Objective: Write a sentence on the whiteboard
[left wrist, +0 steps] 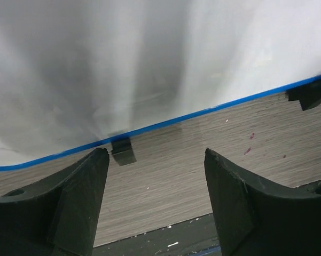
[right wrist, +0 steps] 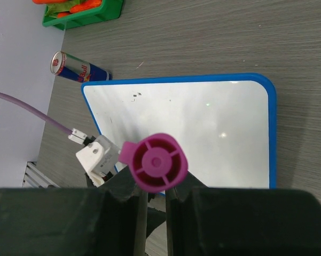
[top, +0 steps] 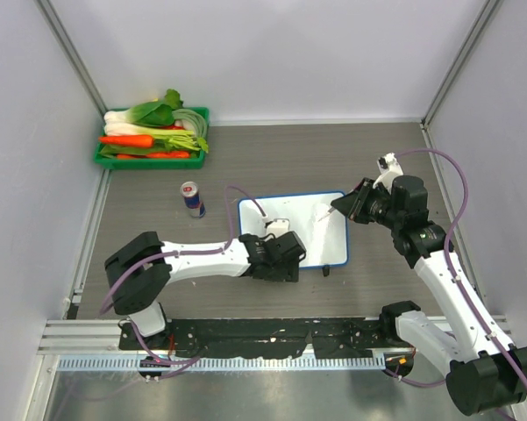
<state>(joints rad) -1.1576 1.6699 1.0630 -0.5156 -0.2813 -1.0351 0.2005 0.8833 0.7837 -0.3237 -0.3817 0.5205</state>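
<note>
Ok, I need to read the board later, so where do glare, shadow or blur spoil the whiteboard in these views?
Top external: the whiteboard looks washed out, with a bright streak on its right half. Left wrist: broad grey bands of shadow and reflection cross it, softly edged. Right wrist: two small glare spots on it; the marker, close to the lens, looks slightly soft.

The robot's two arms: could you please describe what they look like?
The left arm and right arm are built of white tubular links joined by bulky black joint housings. A thin purple cable loops alongside each. The left claw and right claw are matte black, each with two blocky, wedge-shaped fingers.
</note>
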